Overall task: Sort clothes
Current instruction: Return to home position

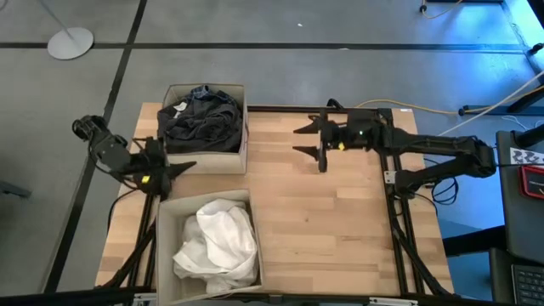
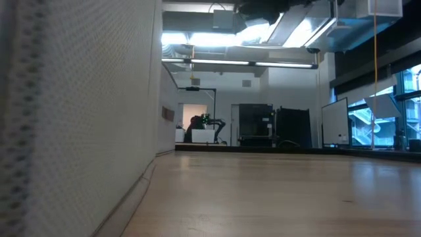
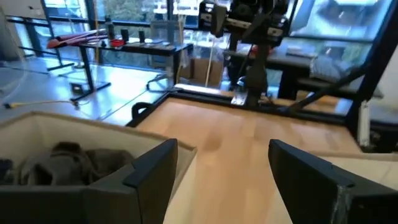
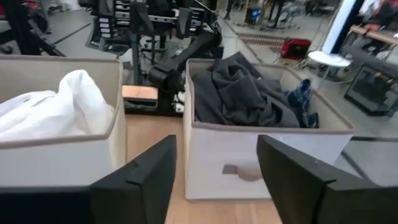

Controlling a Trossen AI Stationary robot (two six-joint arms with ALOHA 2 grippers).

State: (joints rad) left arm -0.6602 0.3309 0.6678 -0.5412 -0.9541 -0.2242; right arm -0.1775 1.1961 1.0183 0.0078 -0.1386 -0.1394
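Dark grey clothes (image 1: 201, 119), with a bit of blue plaid (image 4: 303, 94), lie heaped in the far beige fabric box (image 1: 240, 146). White clothes (image 1: 218, 240) lie heaped in the near beige box (image 1: 163, 223). My left gripper (image 1: 183, 167) is open and empty at the table's left side, between the two boxes. My right gripper (image 1: 306, 140) is open and empty over the table's far middle, to the right of the far box. The dark green garment does not show as such.
Bare wooden tabletop (image 1: 331, 221) spreads between the boxes and the right arm's base (image 1: 399, 170). In the low view the near box's wall (image 2: 72, 112) fills the left side.
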